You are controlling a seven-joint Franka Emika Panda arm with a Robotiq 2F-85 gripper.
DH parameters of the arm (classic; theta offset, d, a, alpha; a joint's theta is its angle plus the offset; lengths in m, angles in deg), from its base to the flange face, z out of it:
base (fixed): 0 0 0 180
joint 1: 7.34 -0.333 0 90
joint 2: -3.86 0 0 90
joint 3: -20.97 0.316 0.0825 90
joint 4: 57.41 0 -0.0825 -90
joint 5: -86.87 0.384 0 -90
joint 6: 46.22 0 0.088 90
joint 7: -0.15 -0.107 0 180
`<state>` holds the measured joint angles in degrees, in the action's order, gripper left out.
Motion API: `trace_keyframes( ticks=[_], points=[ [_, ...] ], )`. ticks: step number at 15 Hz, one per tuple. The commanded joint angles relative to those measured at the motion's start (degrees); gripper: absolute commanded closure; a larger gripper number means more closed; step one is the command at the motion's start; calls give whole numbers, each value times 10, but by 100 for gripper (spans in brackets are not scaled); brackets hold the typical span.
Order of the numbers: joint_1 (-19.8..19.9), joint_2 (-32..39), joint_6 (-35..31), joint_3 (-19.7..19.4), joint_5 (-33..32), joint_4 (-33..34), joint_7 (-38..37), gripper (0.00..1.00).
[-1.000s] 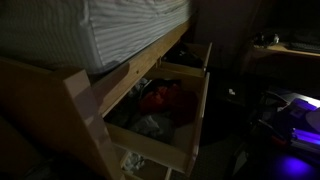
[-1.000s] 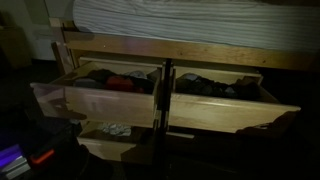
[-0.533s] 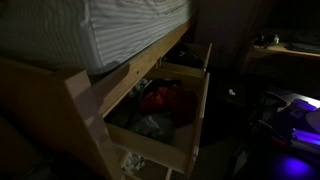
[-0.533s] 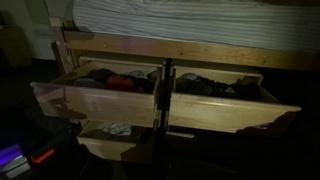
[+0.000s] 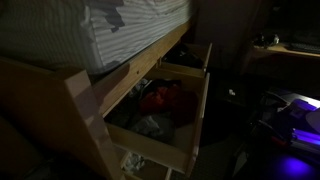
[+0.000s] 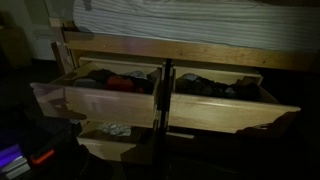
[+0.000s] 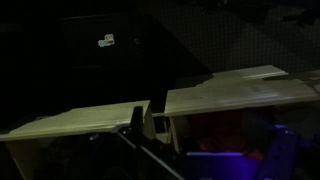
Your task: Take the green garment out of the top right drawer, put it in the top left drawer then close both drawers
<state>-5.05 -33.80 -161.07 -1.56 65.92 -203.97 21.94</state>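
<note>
In an exterior view the top left drawer (image 6: pixel 100 103) and the top right drawer (image 6: pixel 225 112) both stand pulled out under the bed. The left one holds a red garment (image 6: pixel 120 82) and dark clothes. The right one holds dark clothes (image 6: pixel 205 86), and I cannot make out a green garment in the dim light. The side-on exterior view shows the left drawer (image 5: pixel 196 110) near, with the red garment (image 5: pixel 160 98), and the right drawer (image 5: pixel 200 55) beyond. The wrist view shows two pale wood drawer fronts (image 7: pixel 70 125) (image 7: pixel 240 88). My gripper shows dimly at the bottom of that view.
A lower pale wood drawer (image 6: pixel 105 148) is also pulled out, with light cloth inside. A striped mattress (image 6: pixel 190 22) lies on the bed frame above the drawers. A desk with purple-lit items (image 5: pixel 290 115) stands to the side. The floor is dark.
A dark shadow has appeared on the top of the mattress in both exterior views. The drawers and clothes have not moved.
</note>
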Motion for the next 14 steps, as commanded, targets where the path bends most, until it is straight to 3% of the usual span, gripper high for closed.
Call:
trace_keyframes(
  ticks=[1, 3, 5, 6, 7, 10, 14],
  points=[
    [26, 1, -4, 25, 17, 0, 13, 0],
    [34, 33, -30, 26, 9, 2, -11, 0],
    [42, 110, -121, 10, 3, 7, -42, 0],
    [12, 143, -153, -13, 1, 16, -68, 0],
    [9, 173, -175, -15, 2, 23, -91, 0],
    [-39, 281, -210, -54, 76, 62, -78, 0],
    [-58, 427, -277, -47, 136, 139, -115, 0]
  ],
)
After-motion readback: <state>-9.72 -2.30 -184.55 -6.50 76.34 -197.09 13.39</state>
